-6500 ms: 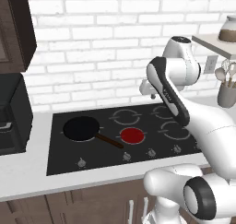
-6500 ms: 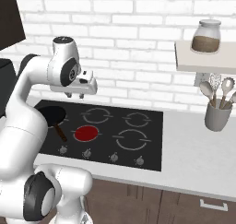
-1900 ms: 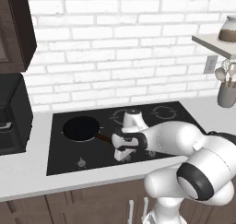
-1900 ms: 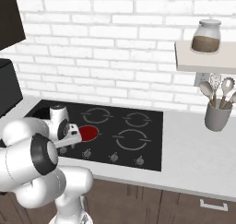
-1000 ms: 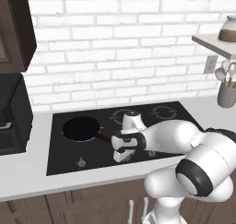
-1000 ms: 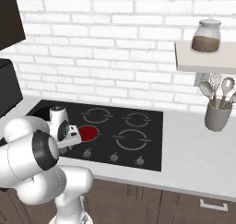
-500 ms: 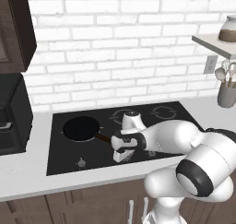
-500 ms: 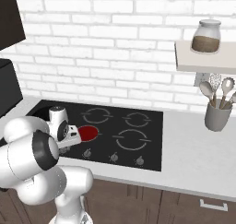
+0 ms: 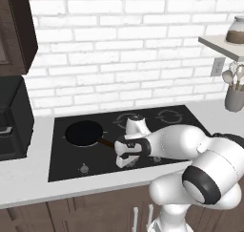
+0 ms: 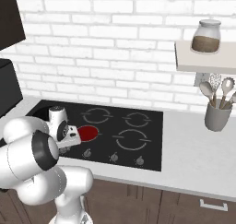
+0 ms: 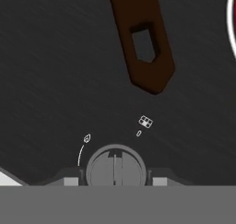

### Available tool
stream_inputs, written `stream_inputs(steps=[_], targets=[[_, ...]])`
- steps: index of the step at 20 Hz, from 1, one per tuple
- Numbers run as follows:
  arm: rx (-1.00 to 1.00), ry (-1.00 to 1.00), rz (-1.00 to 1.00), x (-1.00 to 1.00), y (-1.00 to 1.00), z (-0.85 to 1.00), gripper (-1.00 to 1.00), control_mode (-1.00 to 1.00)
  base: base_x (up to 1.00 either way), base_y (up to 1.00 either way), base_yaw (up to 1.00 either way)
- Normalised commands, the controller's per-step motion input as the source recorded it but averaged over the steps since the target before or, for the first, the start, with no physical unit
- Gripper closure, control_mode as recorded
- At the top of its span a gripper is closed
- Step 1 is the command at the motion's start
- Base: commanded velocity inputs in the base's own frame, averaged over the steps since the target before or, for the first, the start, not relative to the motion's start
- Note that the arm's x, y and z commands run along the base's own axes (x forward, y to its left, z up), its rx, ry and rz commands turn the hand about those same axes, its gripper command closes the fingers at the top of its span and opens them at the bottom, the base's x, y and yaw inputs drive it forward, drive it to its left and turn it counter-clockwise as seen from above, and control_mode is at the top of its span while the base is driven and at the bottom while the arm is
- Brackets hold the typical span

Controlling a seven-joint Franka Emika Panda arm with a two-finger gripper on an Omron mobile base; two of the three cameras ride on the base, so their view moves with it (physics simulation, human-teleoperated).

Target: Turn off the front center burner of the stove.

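In the hand view, at the bottom centre, a round grey knob point(image 11: 115, 167) with a straight slot sits just between the two fingertips point(image 11: 70, 181) of the claw point(image 11: 115, 181). One tip is close on each side of the knob, so the claw is narrow, but I cannot tell if the tips really press it. Beside the knob there are small white marks on the black glass: a curved line with a flame sign and a zero. Above, in the upper middle of this view, the brown pan handle point(image 11: 144, 38) with a hole at its end lies on the glass. At the right edge a thin pale ring shows with a bit of red inside.

In the left base view the claw point(image 9: 125, 160) is low at the front edge of the stove point(image 9: 66, 166), in the centre of the frame. The black frying pan point(image 9: 84, 132) rests on the left part of the stove.

In the right base view the front center burner point(image 10: 87, 133) is a red disc at the left centre of the frame, just beside the white hand. More knobs point(image 10: 112, 157) stand in a row along the front of the stove.

Farther away, at the right, a grey utensil holder point(image 10: 215, 114) stands on the table point(image 10: 193, 149), and a jar point(image 10: 205, 36) is on a shelf point(image 10: 203, 61) against the white brick wall point(image 10: 106, 48).
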Motion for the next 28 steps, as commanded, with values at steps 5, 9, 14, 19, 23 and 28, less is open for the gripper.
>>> stream_inputs(steps=[5,9,14,19,23,28], targets=[[0.06,0.04,-0.16,0.00,0.00,0.00,1.00,-1.00,0.00,0.00,0.00],[0.08,0.05,-0.18,0.00,0.00,0.00,1.00,-1.00,0.00,0.00,0.00],[0.08,0.07,-0.20,0.03,0.01,-0.04,1.00,-1.00,0.00,0.00,0.00],[0.06,0.07,-0.23,0.03,0.01,-0.09,1.00,-1.00,0.00,0.00,0.00],[0.04,0.07,-0.24,0.05,0.04,-0.13,1.00,-1.00,0.00,0.00,0.00],[0.02,0.02,-0.20,0.00,0.00,-0.13,1.00,-1.00,0.00,0.00,0.00]])
